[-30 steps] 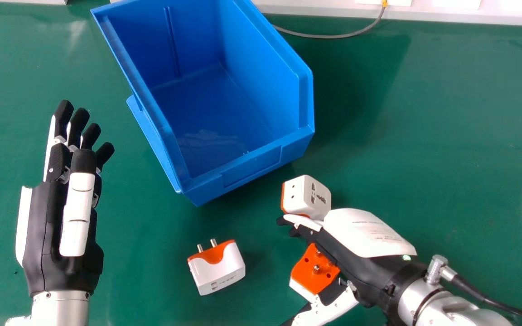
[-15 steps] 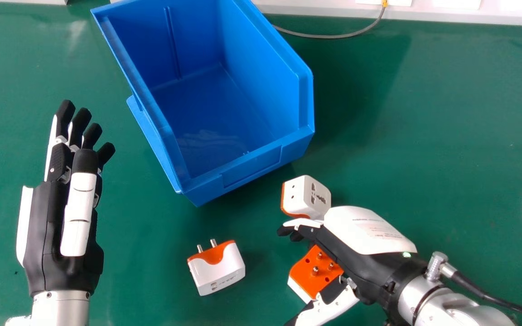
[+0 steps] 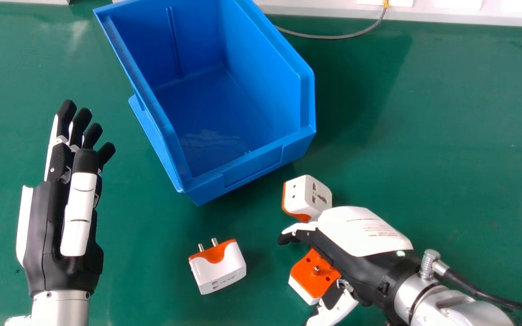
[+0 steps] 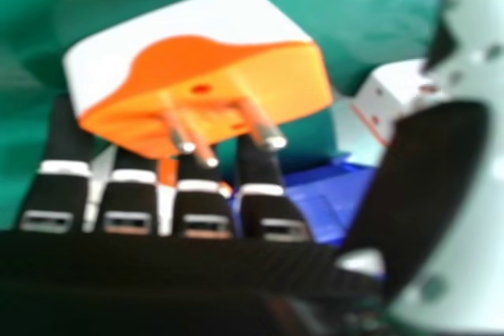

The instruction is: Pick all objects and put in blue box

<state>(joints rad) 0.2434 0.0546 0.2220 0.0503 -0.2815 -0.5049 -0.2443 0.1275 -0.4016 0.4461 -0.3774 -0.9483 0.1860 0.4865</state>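
Observation:
The blue box stands at the upper middle of the head view. My left hand is at the left, fingers straight and holding nothing. My right hand is low at the right, with an orange and white plug adapter between its fingers and thumb. One white adapter lies just beyond those fingers, another to their left, pins toward the box. In the right hand view, the adapter's orange pin face is in front of my right hand, whose fingers are loosely extended.
A grey cable runs along the far edge of the green table, beside a pale strip. A black cable trails from my right wrist. Bare table lies between my left hand and the nearer left adapter.
My right hand's fingers have bent slightly downward and its thumb has moved a little to the right. The adapter beside them has shifted slightly. My left hand looks almost unchanged.

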